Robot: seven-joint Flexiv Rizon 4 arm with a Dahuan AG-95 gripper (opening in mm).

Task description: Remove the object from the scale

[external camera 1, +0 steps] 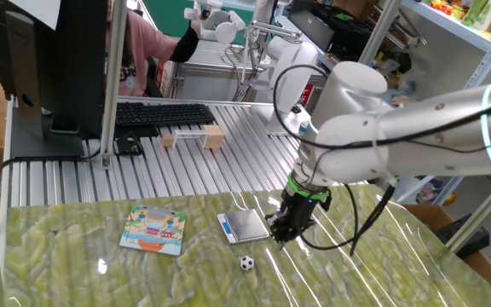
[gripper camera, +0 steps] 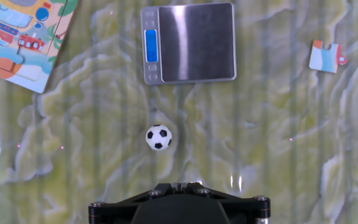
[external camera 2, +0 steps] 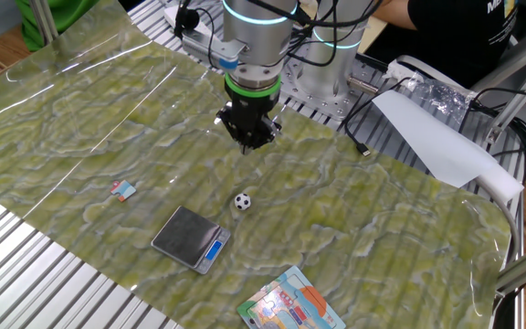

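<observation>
Silver-grey scale [gripper camera: 189, 42], platform bare, blue display strip at one end, flat on green marbled table [external camera 2: 80, 119]. Ball [gripper camera: 159, 137], white with black patches, resting on table just beside scale, apart from it, not on platform. Tool [external camera 2: 247, 139] raised above table, apart from ball, holding nothing; fingers closed. Illustrated card [gripper camera: 23, 37] and small white-blue scrap [gripper camera: 325, 56] lying apart. Removal judged done; best handling: retreat straight upward, no nudging of ball or scale.

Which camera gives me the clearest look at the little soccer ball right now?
The hand view: the ball sits near centre, patches crisp, off the scale. Both fixed views show it smaller, patches still visible, on the mat.
</observation>
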